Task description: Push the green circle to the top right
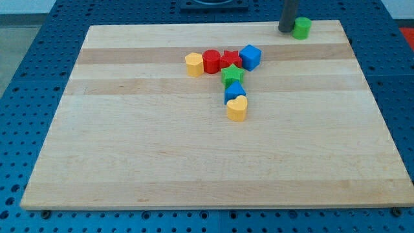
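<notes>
My tip (pixel 285 30) is touching the green circle (pixel 301 28) at the surface's (pixel 194 155) top-right corner | tool: a bare rod, no jaws | other blocks are clustering near the top edge's middle.

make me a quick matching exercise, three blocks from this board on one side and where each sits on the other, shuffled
Blocks:
1. green circle
2. yellow heart
3. blue cube

Places:
A. the view's right end of the row of blocks
B. near the board's top edge, just right of my tip
C. lowest block of the cluster

Pairs: 1-B, 2-C, 3-A
</notes>
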Action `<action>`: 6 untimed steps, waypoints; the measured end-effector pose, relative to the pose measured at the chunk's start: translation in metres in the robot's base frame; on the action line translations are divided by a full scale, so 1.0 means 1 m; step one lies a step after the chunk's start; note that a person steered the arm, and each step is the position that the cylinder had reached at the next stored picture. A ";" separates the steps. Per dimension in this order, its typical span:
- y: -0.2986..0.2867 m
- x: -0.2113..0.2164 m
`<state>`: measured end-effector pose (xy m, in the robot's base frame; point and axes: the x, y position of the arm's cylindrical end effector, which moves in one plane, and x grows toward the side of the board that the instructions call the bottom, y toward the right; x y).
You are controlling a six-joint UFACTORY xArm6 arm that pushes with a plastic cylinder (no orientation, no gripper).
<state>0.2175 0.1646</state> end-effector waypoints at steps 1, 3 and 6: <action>0.012 0.000; 0.033 0.000; 0.033 -0.005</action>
